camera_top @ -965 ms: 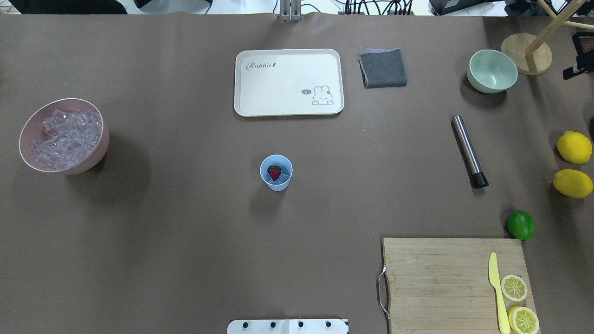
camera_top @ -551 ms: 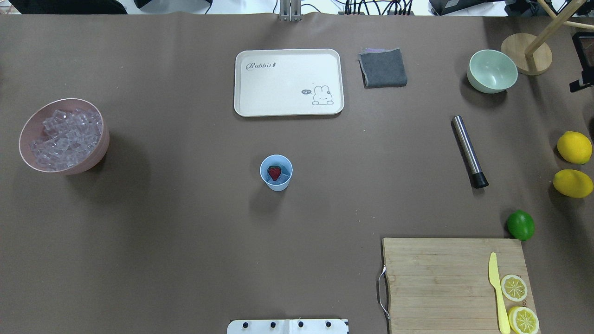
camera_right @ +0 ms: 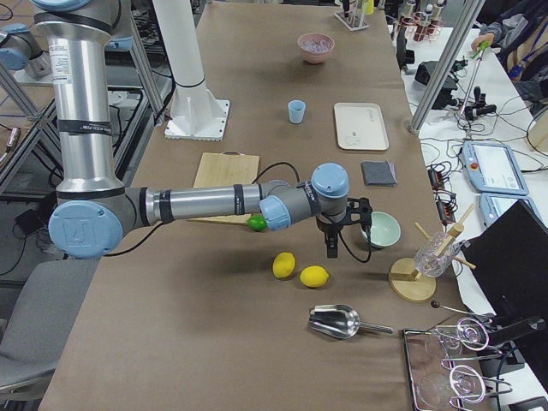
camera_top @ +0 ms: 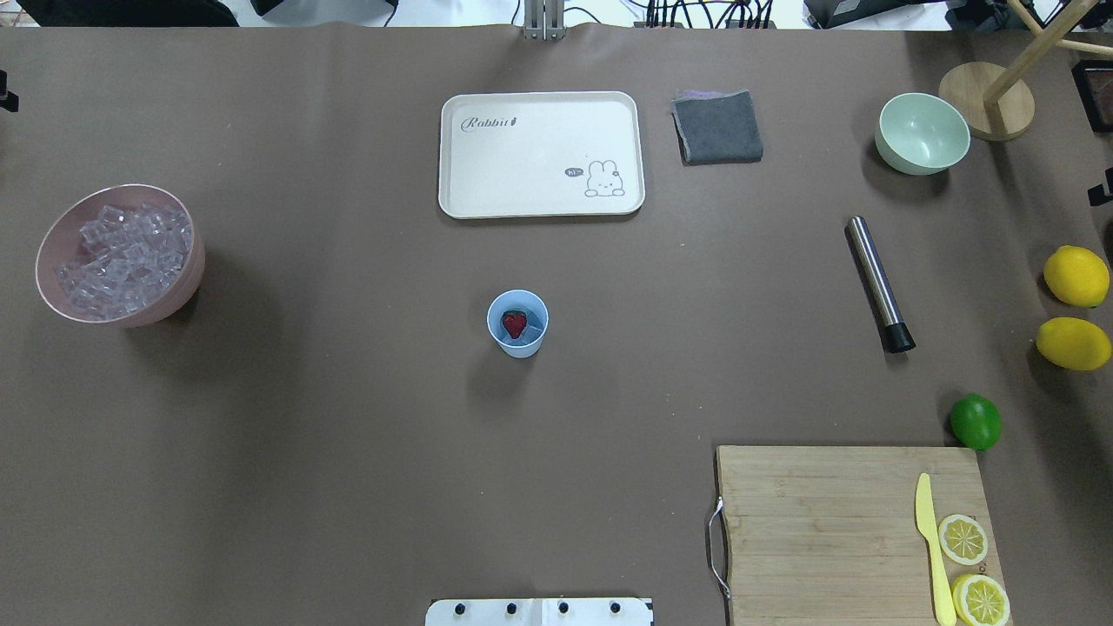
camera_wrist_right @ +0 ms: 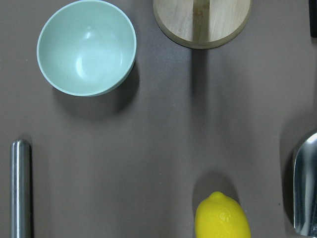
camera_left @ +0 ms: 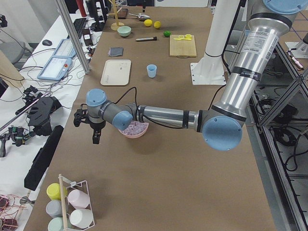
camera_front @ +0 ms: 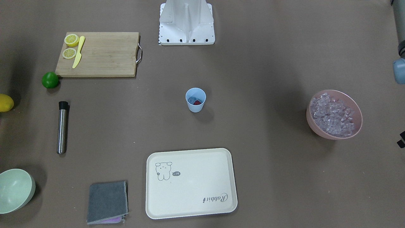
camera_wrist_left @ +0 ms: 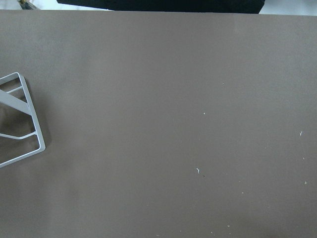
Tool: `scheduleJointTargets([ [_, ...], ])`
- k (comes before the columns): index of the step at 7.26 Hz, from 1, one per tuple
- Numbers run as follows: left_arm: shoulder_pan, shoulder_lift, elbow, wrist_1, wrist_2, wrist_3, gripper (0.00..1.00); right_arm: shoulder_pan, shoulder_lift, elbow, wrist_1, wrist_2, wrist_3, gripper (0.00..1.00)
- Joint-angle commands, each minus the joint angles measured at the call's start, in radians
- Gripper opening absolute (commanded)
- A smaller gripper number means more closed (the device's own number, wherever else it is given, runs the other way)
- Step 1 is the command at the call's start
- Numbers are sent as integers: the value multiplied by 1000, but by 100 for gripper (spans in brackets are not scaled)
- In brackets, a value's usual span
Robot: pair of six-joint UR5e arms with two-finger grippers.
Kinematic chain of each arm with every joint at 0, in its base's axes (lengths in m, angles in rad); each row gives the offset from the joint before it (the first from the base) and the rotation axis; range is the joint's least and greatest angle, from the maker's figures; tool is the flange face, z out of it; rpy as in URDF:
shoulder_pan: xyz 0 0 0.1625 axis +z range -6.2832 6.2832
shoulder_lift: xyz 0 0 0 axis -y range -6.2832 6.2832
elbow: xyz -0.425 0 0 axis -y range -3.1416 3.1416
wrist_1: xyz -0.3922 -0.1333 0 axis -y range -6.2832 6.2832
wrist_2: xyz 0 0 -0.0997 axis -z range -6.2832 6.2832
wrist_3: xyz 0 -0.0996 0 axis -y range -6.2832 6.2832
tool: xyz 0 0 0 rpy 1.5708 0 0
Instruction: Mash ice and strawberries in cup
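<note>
The pale blue cup (camera_top: 517, 343) stands upright mid-table, also in the front view (camera_front: 195, 107). A red strawberry (camera_top: 515, 324) lies inside it on a few clear ice cubes (camera_front: 191, 100). The main heap of ice (camera_top: 122, 256) fills a pink bowl (camera_top: 187, 287) at the far left. A steel muddler (camera_top: 878, 283) lies on the right. My left gripper (camera_left: 95, 134) hangs beyond the pink bowl, over the table's left end. My right gripper (camera_right: 330, 244) hangs near the mint bowl and lemons. Both are open.
A cream tray (camera_top: 541, 155), a grey cloth (camera_top: 717, 128) and a mint-green bowl (camera_top: 922, 132) sit at the back. Two lemons (camera_top: 1076, 276), a lime (camera_top: 976, 422) and a cutting board (camera_top: 826, 522) with knife and slices are on the right. A metal scoop (camera_wrist_right: 306, 188) lies by the lemons.
The dark part of my right gripper at the overhead view's right edge has slid nearer and almost out of view. A dark bit has appeared at the left edge. Table objects are unmoved.
</note>
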Motion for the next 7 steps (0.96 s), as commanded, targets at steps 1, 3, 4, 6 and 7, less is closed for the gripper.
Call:
scheduleJointTargets([
  [1, 3, 1, 2, -16, 9, -75, 98, -5, 2, 28, -50, -39, -29, 100],
  [3, 19, 3, 33, -35, 9, -69, 98, -17, 3, 28, -55, -39, -39, 100],
  [4, 25, 3, 71, -38, 11, -69, 98, -14, 3, 37, -53, -36, -41, 100],
  [6, 25, 1, 79, -40, 46, -22, 98, -17, 5, 51, -56, -39, -41, 100],
  [7, -12, -2, 75, -11, 33, 24, 98, -20, 8, 50, -55, -41, -41, 100],
])
